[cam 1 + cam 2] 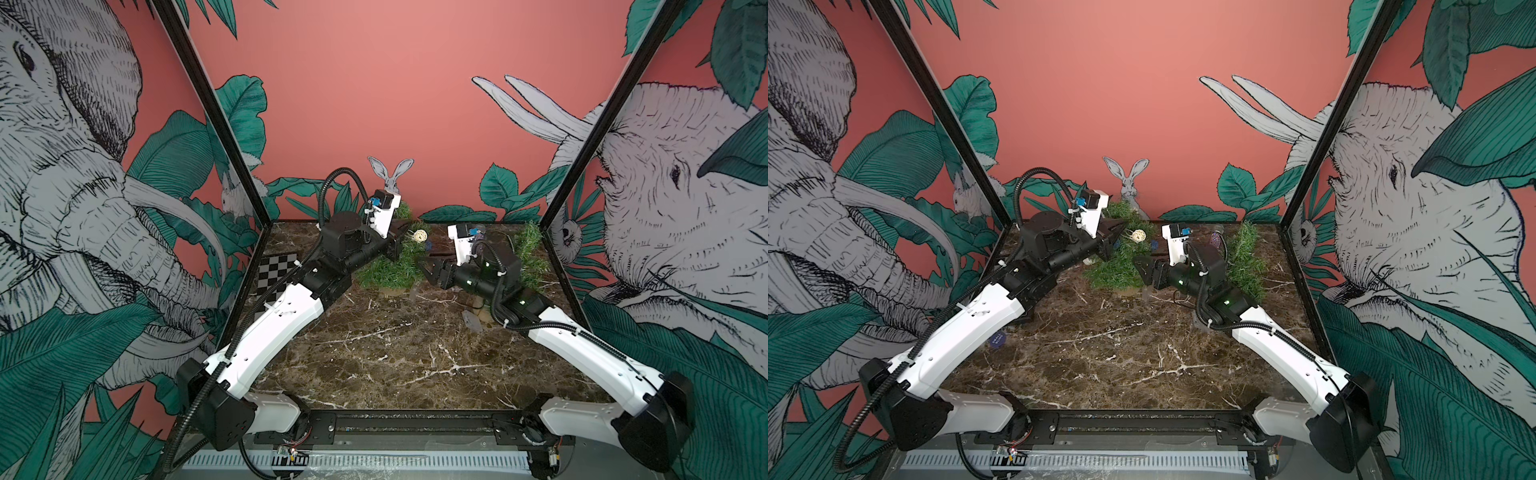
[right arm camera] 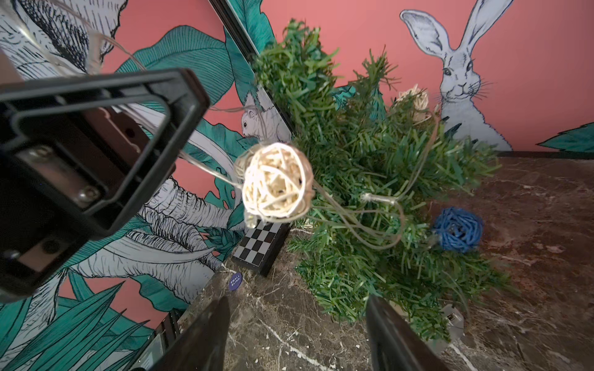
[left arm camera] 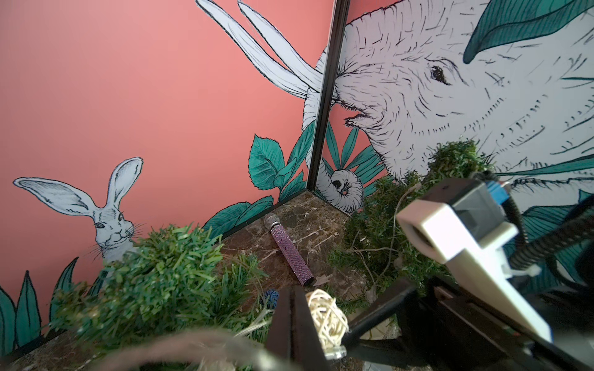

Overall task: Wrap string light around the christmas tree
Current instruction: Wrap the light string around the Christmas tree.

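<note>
A: Found the small green artificial Christmas tree (image 1: 390, 270) yet?
B: Found it upright on the brown marble table (image 1: 395, 353), near the back wall, between both arms.
A: And the clear-wire string light (image 2: 376, 197) with woven wicker balls?
B: Saw it looped loosely across the branches; spotted its blue ball (image 2: 458, 233) against the lower needles and its cream ball (image 2: 274, 181) hanging just off the tree's side. Also noticed a second cream ball (image 2: 414, 99) near the treetop.
A: Checked the left gripper (image 3: 295, 298)?
B: Shut tight, pinched on the clear wire just beside that cream ball.
A: Right gripper (image 2: 297, 298)?
B: Spread wide, held nothing, hovered low just beside the tree's lower branches.
</note>
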Available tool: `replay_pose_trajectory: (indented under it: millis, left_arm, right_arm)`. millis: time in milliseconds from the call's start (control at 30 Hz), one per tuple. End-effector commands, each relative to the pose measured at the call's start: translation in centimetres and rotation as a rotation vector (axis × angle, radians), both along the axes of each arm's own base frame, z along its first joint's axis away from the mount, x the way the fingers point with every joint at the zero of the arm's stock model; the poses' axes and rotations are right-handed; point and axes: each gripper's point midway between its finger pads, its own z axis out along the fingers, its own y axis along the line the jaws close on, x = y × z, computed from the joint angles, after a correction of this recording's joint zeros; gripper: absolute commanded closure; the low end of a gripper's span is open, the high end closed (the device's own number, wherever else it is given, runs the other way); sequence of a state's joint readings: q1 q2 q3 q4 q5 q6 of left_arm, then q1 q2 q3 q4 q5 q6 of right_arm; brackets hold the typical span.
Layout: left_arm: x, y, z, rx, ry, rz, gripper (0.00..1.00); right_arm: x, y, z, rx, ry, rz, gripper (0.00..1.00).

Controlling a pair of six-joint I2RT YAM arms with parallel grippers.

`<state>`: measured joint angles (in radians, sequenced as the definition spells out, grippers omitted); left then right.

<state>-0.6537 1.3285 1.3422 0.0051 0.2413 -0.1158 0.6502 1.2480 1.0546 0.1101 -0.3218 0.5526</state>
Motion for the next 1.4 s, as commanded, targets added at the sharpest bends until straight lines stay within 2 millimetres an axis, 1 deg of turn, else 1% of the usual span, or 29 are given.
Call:
replay_pose_trajectory:
  millis: [0, 200, 367, 500, 633, 767, 867, 933, 1033, 1133, 1200, 1267, 1367]
  left_arm:
    - [-1.1, 0.2, 2.0, -0.036, -0.030, -0.030, 1.00]
    - [-1.1, 0.1, 1.5, -0.021, -0.023, -0.035, 1.00]
    - [-1.0, 0.0, 1.1, -0.011, -0.019, -0.038, 1.00]
    - [-1.1, -0.1, 1.0, -0.009, -0.016, -0.046, 1.00]
    - [-1.2, -0.1, 0.8, -0.006, -0.012, -0.049, 1.00]
    - [-1.2, -0.1, 0.6, 0.001, -0.010, -0.048, 1.00]
    - [-0.8, 0.3, 0.2, 0.022, -0.013, -0.017, 1.00]
    - [-0.3, 0.9, 0.2, 0.045, -0.021, 0.020, 1.00]
    - [0.2, 1.8, 0.8, 0.077, -0.042, 0.053, 1.00]
    - [0.2, 2.9, 1.3, 0.103, -0.059, 0.070, 1.00]
    - [-0.4, 3.4, 1.8, 0.090, -0.061, 0.058, 1.00]
    - [-1.3, 3.7, 1.9, 0.080, -0.055, 0.043, 1.00]
    - [-2.4, 4.4, 1.3, 0.062, -0.023, 0.040, 1.00]
  right_arm:
    - [0.6, 0.9, 3.6, 0.092, -0.064, 0.037, 0.33]
    - [1.1, 1.2, 5.4, 0.170, -0.074, 0.058, 0.37]
    - [1.1, 1.2, 5.9, 0.206, -0.065, 0.067, 0.38]
    - [1.7, 1.0, 6.3, 0.239, -0.063, 0.057, 0.39]
    - [2.2, 1.2, 7.1, 0.291, -0.053, 0.066, 0.48]
    - [2.3, 1.4, 7.1, 0.315, -0.039, 0.080, 0.65]
    - [2.3, 1.1, 6.5, 0.308, -0.030, 0.071, 0.77]
    - [2.3, 0.8, 5.6, 0.296, -0.015, 0.058, 0.80]
    - [2.4, -0.5, 4.3, 0.268, -0.005, 0.024, 0.84]
    - [3.6, -2.9, 3.9, 0.260, -0.003, -0.055, 0.87]
    - [4.7, -3.8, 3.9, 0.260, 0.003, -0.091, 0.89]
    - [5.7, -3.7, 3.9, 0.252, 0.009, -0.094, 0.91]
    - [7.1, -3.2, 4.7, 0.228, -0.018, -0.091, 0.91]
